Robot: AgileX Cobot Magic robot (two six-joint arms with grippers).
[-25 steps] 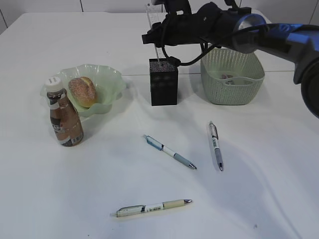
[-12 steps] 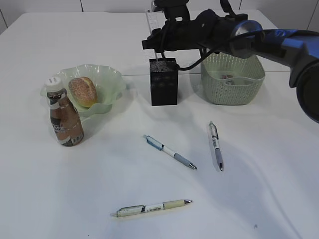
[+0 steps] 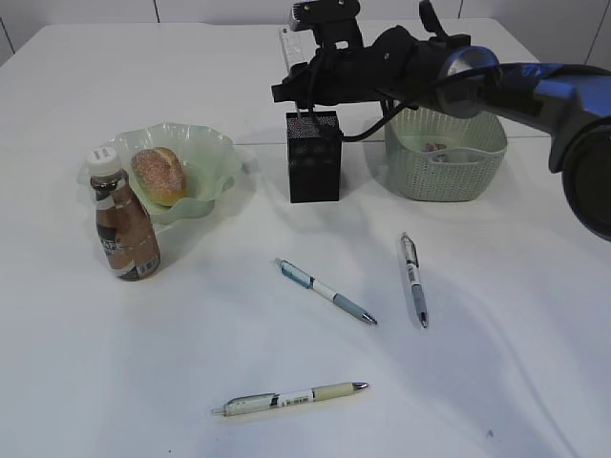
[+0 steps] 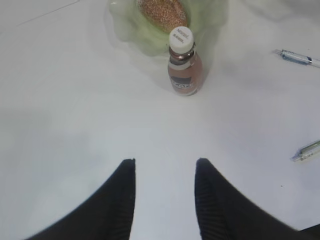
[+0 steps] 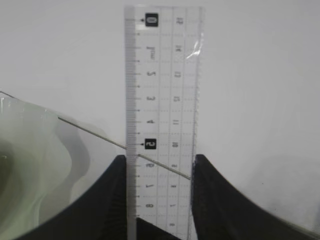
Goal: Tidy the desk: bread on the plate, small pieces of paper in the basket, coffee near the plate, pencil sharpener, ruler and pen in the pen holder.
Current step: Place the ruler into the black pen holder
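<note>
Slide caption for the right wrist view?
Right end effector grips clear plastic ruler by its edges above the white tabletop.

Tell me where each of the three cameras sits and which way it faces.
Exterior: raised at the desk's front, looking down at a slant; right arm over the pen holder.
Left wrist: above the desk, facing the coffee; left gripper open, empty.
Right wrist: looks along the ruler clamped in the right gripper.
Shared: coffee, plate, ruler.

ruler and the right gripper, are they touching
Touching. The right wrist view shows the clear ruler standing between the right gripper's two black fingers, its edges flush against both with no gap showing.
</note>
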